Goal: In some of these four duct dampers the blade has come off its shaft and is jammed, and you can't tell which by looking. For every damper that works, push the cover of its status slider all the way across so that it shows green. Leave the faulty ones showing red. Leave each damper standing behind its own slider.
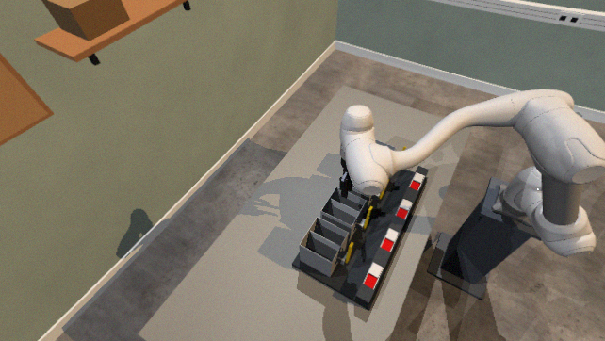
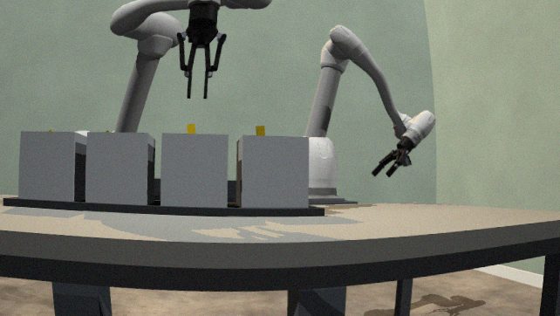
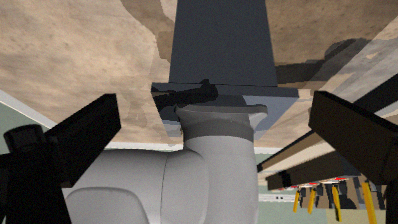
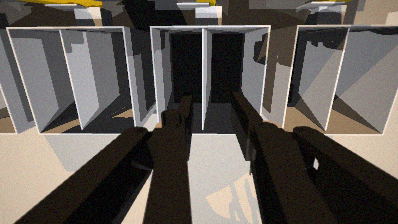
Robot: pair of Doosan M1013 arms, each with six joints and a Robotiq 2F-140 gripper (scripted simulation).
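Note:
Four grey box-shaped dampers (image 1: 318,259) (image 2: 194,170) (image 4: 204,31) stand in a row on a dark base board (image 2: 174,211). Each has a yellow lever (image 1: 350,252) (image 2: 191,128) on the slider side. In the exterior view the two right levers stand higher than the two left ones. Four status sliders (image 1: 370,282) (image 1: 387,244) (image 1: 401,213) (image 1: 415,185) all show red beside white covers. My right gripper (image 2: 197,97) (image 4: 212,106) is partly open and empty, above the third damper from the left in the exterior view. My left gripper (image 2: 381,175) (image 3: 214,109) is wide open and empty, away from the dampers.
The board stands on a table (image 1: 212,283) (image 2: 436,218). The right arm (image 1: 471,115) reaches over the sliders and hides part of the far end of the row in the top view. A wall shelf (image 1: 141,28) carries a box (image 1: 99,21).

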